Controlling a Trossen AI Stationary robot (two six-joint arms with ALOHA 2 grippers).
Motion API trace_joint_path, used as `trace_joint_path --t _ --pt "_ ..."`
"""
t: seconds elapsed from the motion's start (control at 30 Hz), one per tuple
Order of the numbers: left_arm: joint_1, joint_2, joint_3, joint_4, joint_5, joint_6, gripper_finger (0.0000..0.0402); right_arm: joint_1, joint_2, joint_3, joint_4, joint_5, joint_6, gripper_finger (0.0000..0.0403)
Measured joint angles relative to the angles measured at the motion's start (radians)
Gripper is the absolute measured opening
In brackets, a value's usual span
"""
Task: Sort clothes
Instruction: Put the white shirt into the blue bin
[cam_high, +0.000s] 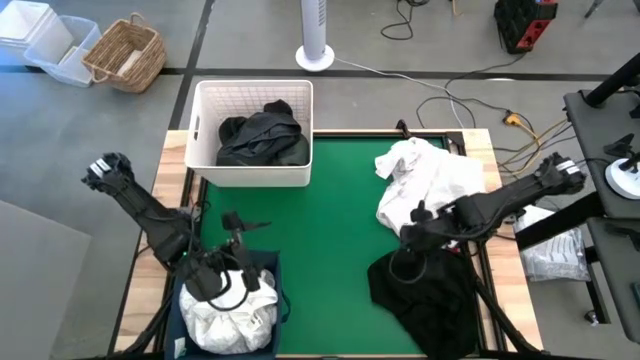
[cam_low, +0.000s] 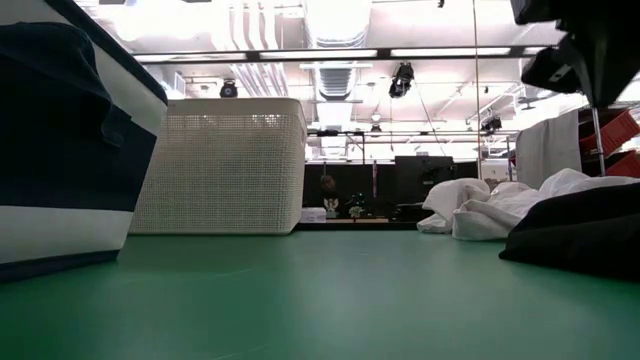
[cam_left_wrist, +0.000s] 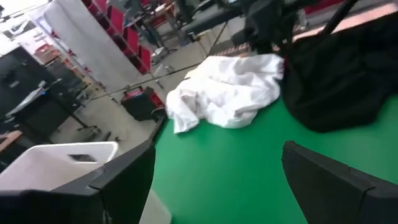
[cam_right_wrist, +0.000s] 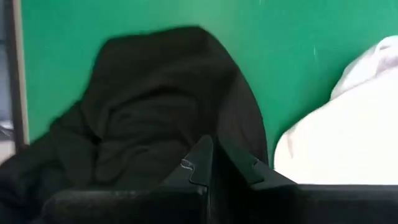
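Dark clothes (cam_high: 262, 137) fill white basket (cam_high: 252, 95); white clothes (cam_high: 228, 315) fill navy bin (cam_high: 272, 275).

Baskets left, laundry right
White lattice basket (cam_low: 222, 166) behind navy bin (cam_low: 60, 140); white clothes (cam_low: 480, 208) and black garment (cam_low: 580, 232) on green table (cam_low: 320, 300).

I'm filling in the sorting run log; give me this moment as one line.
left gripper: open, over navy bin holding white clothes | right gripper: shut, above black garment | white garment: on table
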Motion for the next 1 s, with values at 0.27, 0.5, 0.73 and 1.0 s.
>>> trace_joint_path --t 0.27,0.5,0.73,1.0 --pt "-0.073 0.039 0.0 0.084 -0.029 0.0 0.0323 0.001 0.116 0.0 -0.057 -0.01 -0.004 0.0035" --pt "-0.084 0.051 0.0 0.12 -0.037 -0.005 0.0323 0.019 0.153 -0.001 -0.06 0.006 -0.012 0.0142" --pt "-0.083 0.052 0.0 0.129 -0.037 -0.006 0.0323 0.056 0.157 -0.018 -0.056 0.13 -0.01 0.0228" --pt "-0.082 0.052 0.0 0.154 -0.048 0.092 0.0323 0.033 0.157 -0.097 -0.014 0.354 0.226 0.0247"
